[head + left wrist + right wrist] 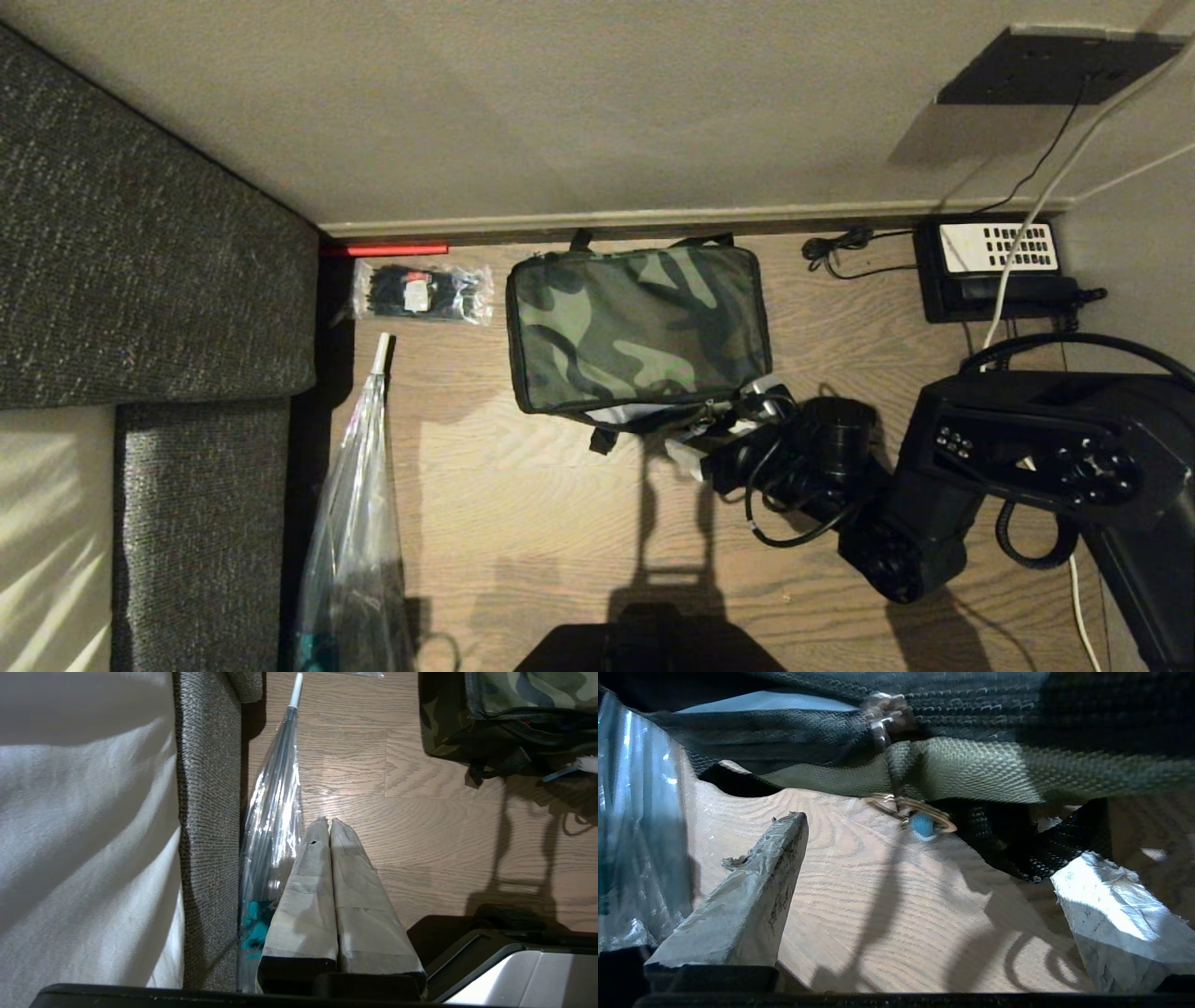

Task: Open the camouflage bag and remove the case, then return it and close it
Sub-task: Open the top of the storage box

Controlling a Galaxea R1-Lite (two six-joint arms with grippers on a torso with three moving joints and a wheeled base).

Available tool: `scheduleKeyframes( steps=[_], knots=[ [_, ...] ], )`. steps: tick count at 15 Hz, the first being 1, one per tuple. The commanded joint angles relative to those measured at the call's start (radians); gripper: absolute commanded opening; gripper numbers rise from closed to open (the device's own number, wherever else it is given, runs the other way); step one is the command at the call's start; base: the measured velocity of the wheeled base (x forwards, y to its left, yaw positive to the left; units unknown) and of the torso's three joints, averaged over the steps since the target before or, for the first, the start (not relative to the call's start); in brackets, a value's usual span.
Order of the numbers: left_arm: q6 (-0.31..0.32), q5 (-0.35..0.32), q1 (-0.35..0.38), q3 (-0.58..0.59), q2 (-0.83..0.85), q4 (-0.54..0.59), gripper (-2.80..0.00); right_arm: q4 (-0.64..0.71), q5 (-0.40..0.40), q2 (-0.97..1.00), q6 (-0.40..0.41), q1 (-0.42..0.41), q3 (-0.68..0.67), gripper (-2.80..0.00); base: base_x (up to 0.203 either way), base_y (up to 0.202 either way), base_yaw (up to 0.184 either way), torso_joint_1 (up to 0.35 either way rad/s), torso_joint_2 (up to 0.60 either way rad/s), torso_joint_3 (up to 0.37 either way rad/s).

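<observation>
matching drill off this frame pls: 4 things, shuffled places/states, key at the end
Things
1. camouflage bag
2. right gripper
3. left gripper
4. black telephone

Places/states
A. fingers pressed together, hanging over bare floor beside a clear folded umbrella
B. on the floor against the wall, at the robot's right
C. lying flat on the floor by the baseboard, lid down
D. open, low over the floor, at the bag's near edge, facing a zipper pull

Pairs: 1-C, 2-D, 3-A, 4-B
</observation>
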State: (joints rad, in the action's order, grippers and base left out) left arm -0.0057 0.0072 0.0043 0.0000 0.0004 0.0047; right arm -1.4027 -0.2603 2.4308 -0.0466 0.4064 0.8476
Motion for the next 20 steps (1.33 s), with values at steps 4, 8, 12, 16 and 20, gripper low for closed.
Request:
scheduleKeyframes(
  steps=[4,8,12,16,20],
  knots=[
    [0.000,0.000,0.000,0.003,0.000,0.000,-2.80,-0.021,0.033,0.046,-0.001,0.000,0.056,-2.80,0.000,0.000,0.000,0.000,0.00,0.000],
    [0.000,0.000,0.000,0.003,0.000,0.000,-2.80,-0.022,0.069,0.070,0.002,0.000,0.084,-2.80,0.000,0.000,0.000,0.000,0.00,0.000],
    [0.000,0.000,0.000,0.003,-0.001,0.000,-2.80,-0.024,0.079,0.074,0.001,0.000,0.094,-2.80,0.000,0.000,0.000,0.000,0.00,0.000],
    [0.000,0.000,0.000,0.003,-0.001,0.000,-2.80,-0.018,0.071,0.016,-0.003,0.000,0.038,-2.80,0.000,0.000,0.000,0.000,0.00,0.000],
    [0.000,0.000,0.000,0.003,0.000,0.000,-2.80,0.002,-0.024,-0.070,-0.011,0.002,-0.054,-2.80,0.000,0.000,0.000,0.000,0.00,0.000]
  ],
)
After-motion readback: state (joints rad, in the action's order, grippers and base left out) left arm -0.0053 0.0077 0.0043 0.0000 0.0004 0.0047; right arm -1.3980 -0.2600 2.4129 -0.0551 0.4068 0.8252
